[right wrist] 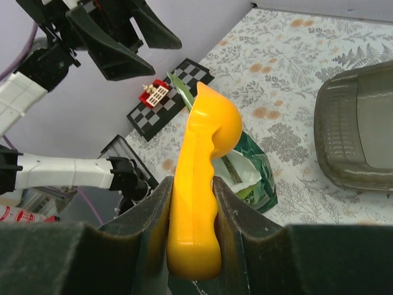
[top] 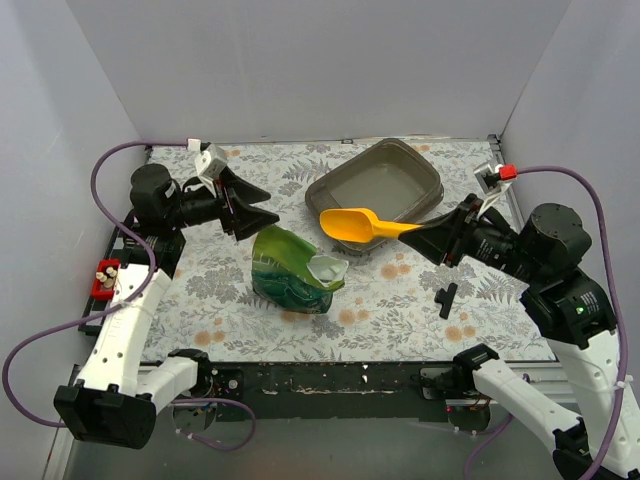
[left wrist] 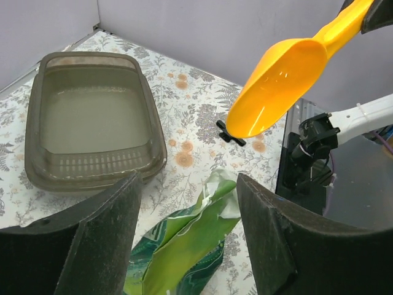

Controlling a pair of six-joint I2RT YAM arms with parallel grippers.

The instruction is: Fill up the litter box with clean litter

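Note:
The litter box, a shallow grey-brown tray, sits at the back of the floral mat. Its floor looks pale and flat, and I cannot tell whether clean litter covers it. A crumpled green bag stands mid-mat with its torn mouth up, showing only white lining. My left gripper hovers open just above and left of the bag, nothing between its fingers. My right gripper is shut on the handle of a yellow-orange scoop. The scoop's bowl, empty, hangs above the box's front edge.
A small black part lies on the mat at the front right. A red block rests on a checkered board beyond the mat's left edge. Grey walls close in the back and both sides.

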